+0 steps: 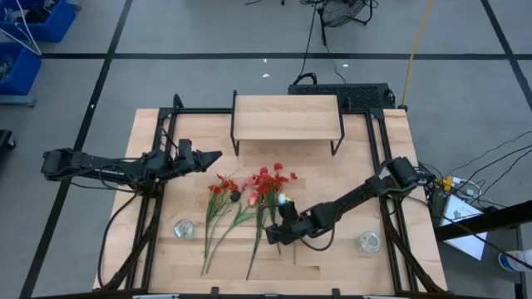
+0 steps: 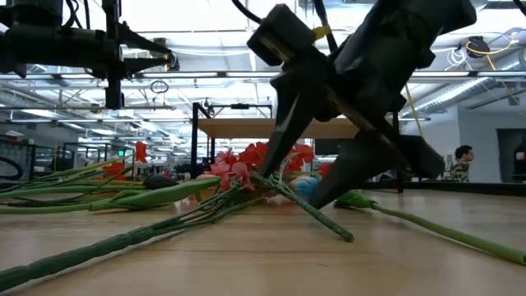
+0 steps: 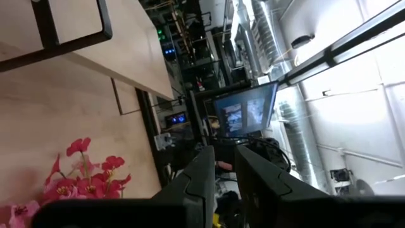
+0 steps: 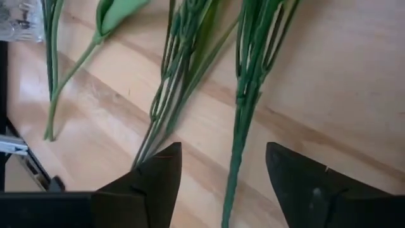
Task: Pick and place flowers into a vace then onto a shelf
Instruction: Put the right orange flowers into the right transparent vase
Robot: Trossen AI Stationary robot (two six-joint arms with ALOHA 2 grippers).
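Observation:
The flowers (image 1: 258, 187) lie flat on the wooden table, red and pink blossoms toward the shelf (image 1: 287, 116), long green stems toward the near edge. My right gripper (image 4: 221, 180) is down among the stems, slanting downward and open. Its two fingers stand on either side of one green stem (image 4: 243, 120), and in the low view the right gripper (image 2: 300, 187) reaches down to the stems on the tabletop. My left gripper (image 1: 218, 154) hovers above the table left of the blossoms, level, slightly open and holding nothing. A glass vase (image 1: 184, 228) stands near left, another (image 1: 369, 242) near right.
The shelf stands at the table's far middle on thin black legs, behind the blossoms (image 2: 246, 168). Other stems (image 4: 171, 82) lie close beside the one between my right fingers. Black frame rails (image 1: 378, 149) run along both table sides.

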